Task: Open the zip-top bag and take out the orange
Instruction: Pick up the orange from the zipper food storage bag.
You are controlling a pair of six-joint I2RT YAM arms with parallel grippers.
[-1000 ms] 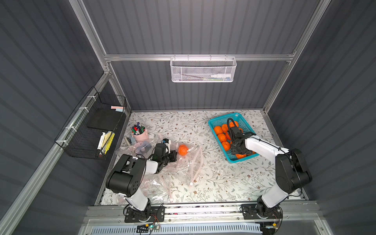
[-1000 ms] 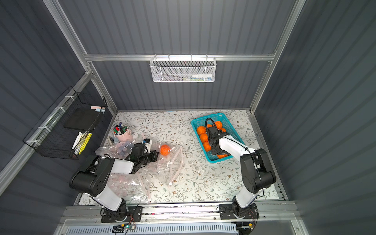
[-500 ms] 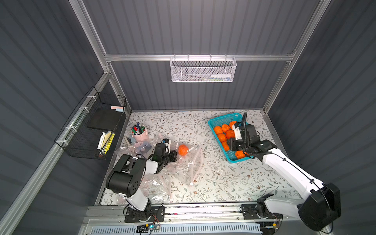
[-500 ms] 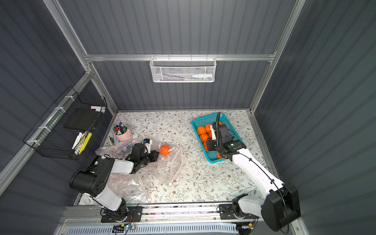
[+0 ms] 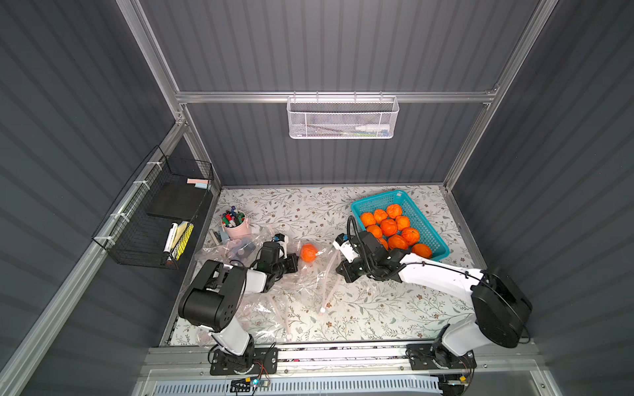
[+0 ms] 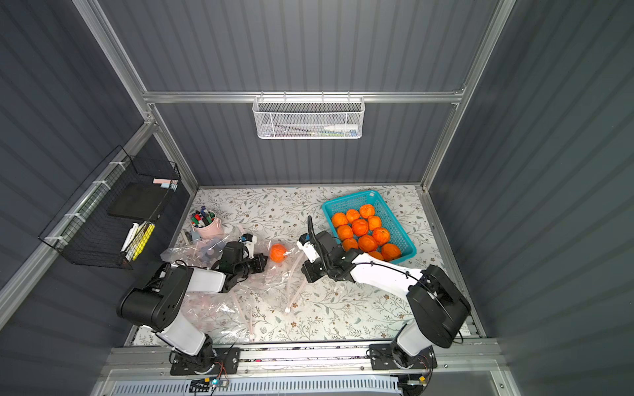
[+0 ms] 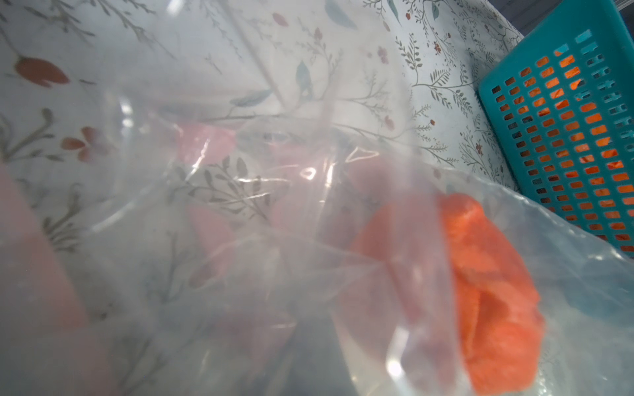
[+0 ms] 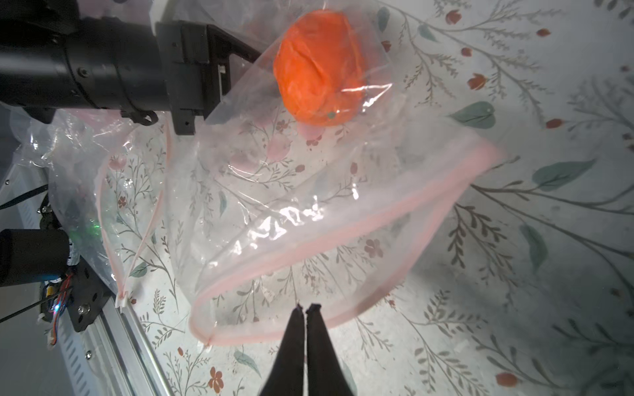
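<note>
Fingers (image 8: 295, 346) of the right gripper (image 8: 306, 306) are pressed together, only a hairline between the tips, and the pink zip strip at the mouth of the zip-top bag (image 8: 308, 192) runs beneath them, not between them, so that hand holds nothing yet. The mouth gapes in a wide loop on the floral table (image 5: 377, 308), opening toward the right arm.

Across from it, the left gripper (image 5: 295, 263) is clamped shut low on the table. Its tips are buried in clear film, so from where I stand it only appears to hold the bag's closed end, just left of the fruit.

The orange (image 5: 308, 253) sits inside the bag, at its far left corner, left of the table's middle and just right of the left gripper. Both top views show it (image 6: 277, 253) between the two hands, nearer the left one. Through the left wrist camera it is a blurred orange lump (image 7: 494, 291) behind plastic.

To the far right stands a teal basket (image 5: 377, 198) with loose oranges (image 5: 389, 226) in it, close behind the right wrist. A pink cup of pens (image 5: 235, 228) stands at the far left, with more crumpled clear bags (image 5: 219, 253) heaped in front of it.
</note>
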